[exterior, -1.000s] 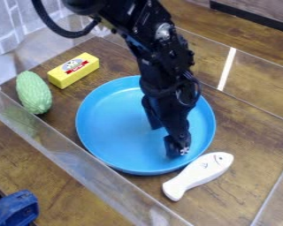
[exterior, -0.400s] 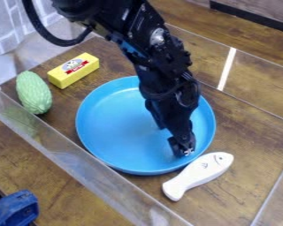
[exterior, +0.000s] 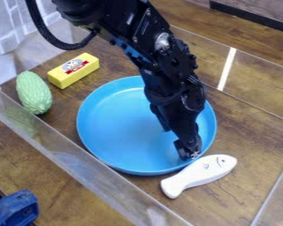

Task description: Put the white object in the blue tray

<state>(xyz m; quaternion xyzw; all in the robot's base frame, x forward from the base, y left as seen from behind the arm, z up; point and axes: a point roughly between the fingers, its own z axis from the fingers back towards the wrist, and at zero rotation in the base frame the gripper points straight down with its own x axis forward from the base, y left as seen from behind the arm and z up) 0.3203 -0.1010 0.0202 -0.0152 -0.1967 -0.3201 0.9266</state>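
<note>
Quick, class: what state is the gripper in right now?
Gripper: open, holding nothing, near the white object.

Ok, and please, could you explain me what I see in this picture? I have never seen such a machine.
The black machine reaching in from the top is a robot arm. Its lower end is the gripper, a hand for grasping, seen over the right side of the round blue tray. There is one camera, and it looks down at the table from above, at a slant.

Beside the tray, at the lower right, lies a white fish-shaped toy; the task is to put it in the tray. At the upper left are a yellow block and a green oval object. Something blue shows in the lower left corner.

The white toy is not held; it lies on the table.
</note>
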